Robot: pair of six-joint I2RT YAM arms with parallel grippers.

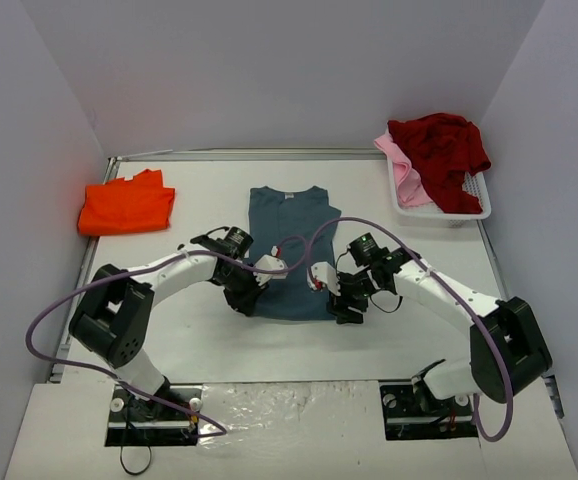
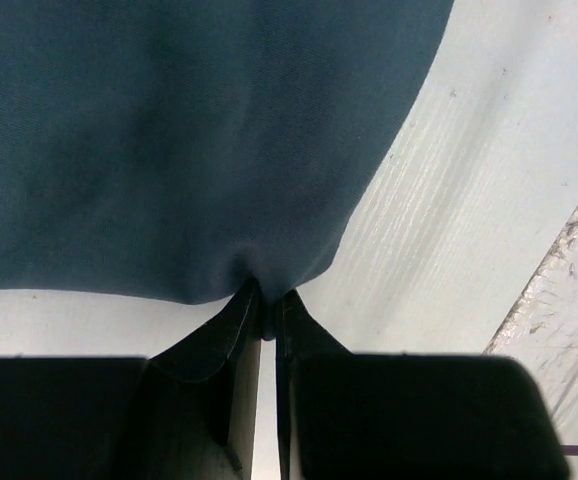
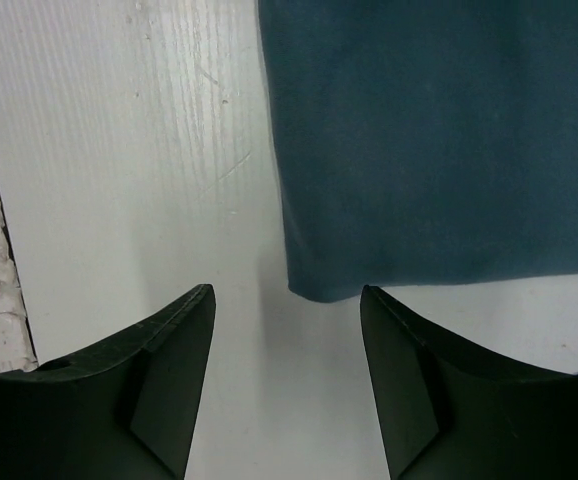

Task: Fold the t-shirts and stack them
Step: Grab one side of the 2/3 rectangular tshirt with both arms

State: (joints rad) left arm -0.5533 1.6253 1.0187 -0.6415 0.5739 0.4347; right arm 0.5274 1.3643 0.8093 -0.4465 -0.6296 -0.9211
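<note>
The slate blue-grey t-shirt [image 1: 289,250] lies flat in the middle of the table, sleeves folded in, collar at the far end. My left gripper [image 1: 254,298] is shut on its near left hem corner; in the left wrist view the cloth [image 2: 169,140] is pinched between the fingertips [image 2: 267,300]. My right gripper [image 1: 345,308] is open just off the near right hem corner; in the right wrist view that corner [image 3: 324,285] lies between and just beyond the fingers, untouched. A folded bright orange t-shirt [image 1: 127,205] lies at the far left. The dark red t-shirt [image 1: 441,148] and the pale pink t-shirt [image 1: 406,172] are heaped in the basket.
The white plastic basket [image 1: 469,208] stands at the far right. Purple cables [image 1: 369,225] loop over both arms. White walls close the table on three sides. The table's rough near edge [image 2: 569,250] shows in both wrist views.
</note>
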